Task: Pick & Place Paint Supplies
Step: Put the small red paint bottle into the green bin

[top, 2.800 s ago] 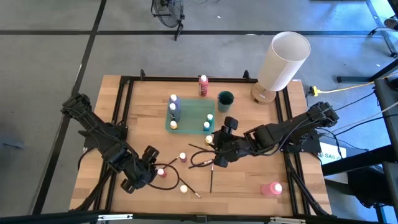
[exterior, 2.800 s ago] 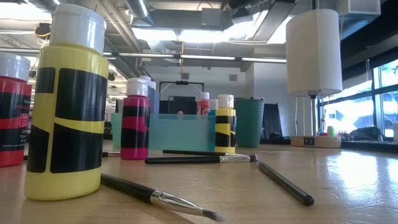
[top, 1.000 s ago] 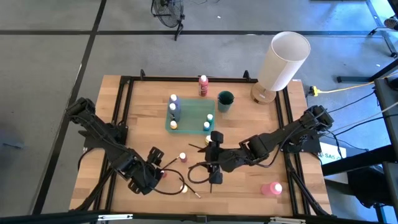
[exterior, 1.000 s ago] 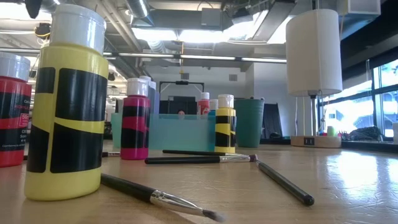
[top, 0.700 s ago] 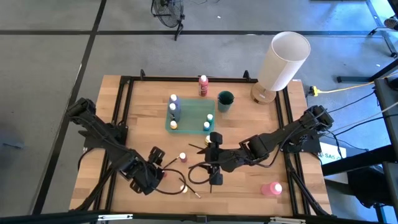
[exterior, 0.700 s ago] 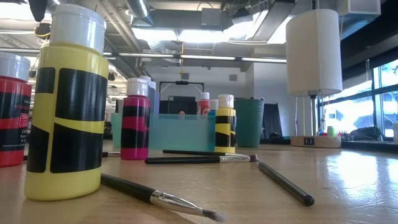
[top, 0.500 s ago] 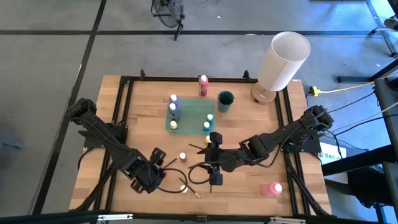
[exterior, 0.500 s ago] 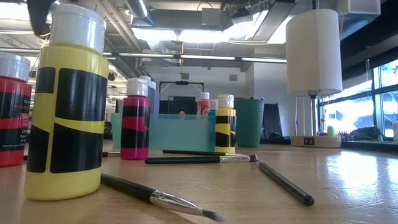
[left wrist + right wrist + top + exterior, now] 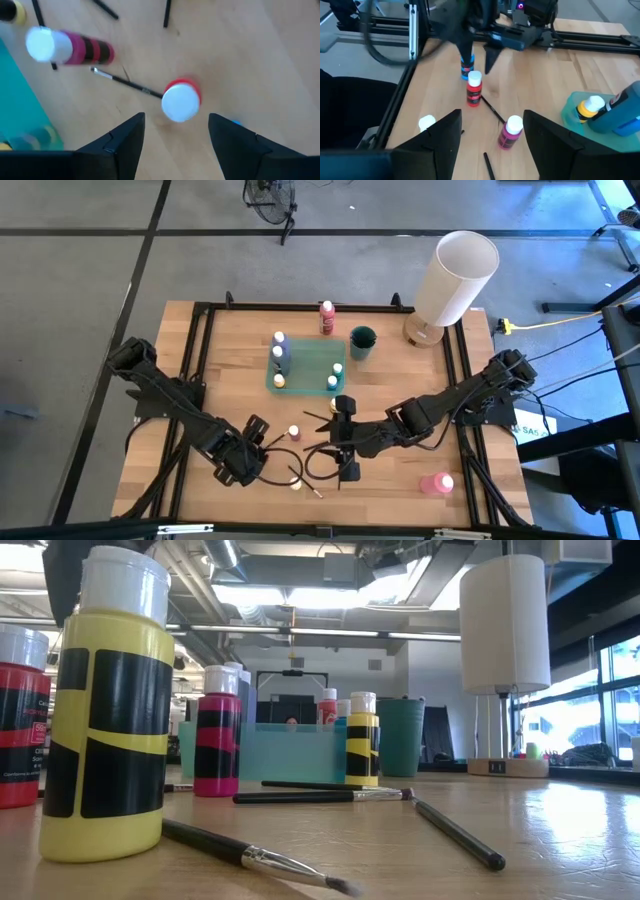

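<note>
A red paint bottle (image 9: 181,100) with a white cap stands upright on the wooden table, near the front left. My left gripper (image 9: 256,463) hangs just above it, pointing steeply down. The gripper is open, with one finger on either side of the cap (image 9: 474,77) and touching nothing. A pink bottle (image 9: 294,432) and a yellow bottle (image 9: 296,482) stand close by. Thin dark brushes (image 9: 127,84) lie flat among them. My right gripper (image 9: 346,455) hovers open above the brushes at the table's middle.
A teal tray (image 9: 305,360) holding several bottles sits at the far middle. A dark green cup (image 9: 362,340) and a tall red bottle (image 9: 327,317) stand behind it. The big white cylinder (image 9: 456,277) stands at the far right. A pink bottle (image 9: 437,483) lies near the front right.
My left gripper has come down toward the red bottle and drifted slightly toward the table's right edge, staying pointed downward. The bottles and brushes have not moved.
</note>
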